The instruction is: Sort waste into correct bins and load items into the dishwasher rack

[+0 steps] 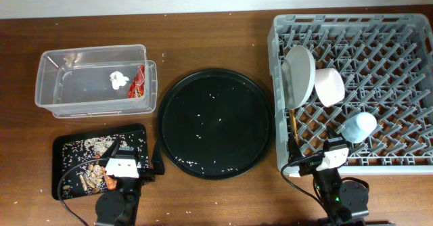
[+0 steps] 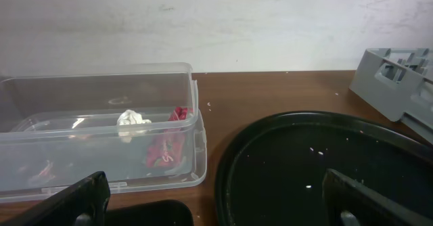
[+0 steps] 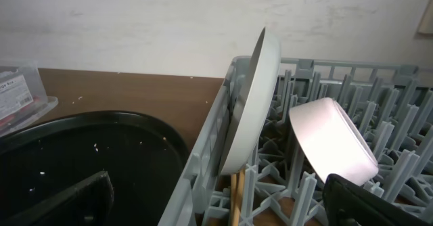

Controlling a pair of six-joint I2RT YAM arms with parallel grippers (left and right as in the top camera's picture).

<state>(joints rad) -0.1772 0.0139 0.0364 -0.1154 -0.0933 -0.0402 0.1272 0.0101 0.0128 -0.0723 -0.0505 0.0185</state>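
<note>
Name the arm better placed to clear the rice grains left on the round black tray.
Left, probably. The left end effector sits at the shallow black tray holding the food scraps, right beside the round tray; the right end effector is at the dishwasher rack.

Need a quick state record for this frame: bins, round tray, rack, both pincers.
clear tub: holds white tissue and red wrapper
black rectangular tray: holds rice scraps and carrot piece
round tray: only a few stray grains
dishwasher rack: plate on edge, white bowl, blue cup, chopsticks inside
left pincer: open, empty
right pincer: open, empty
</note>
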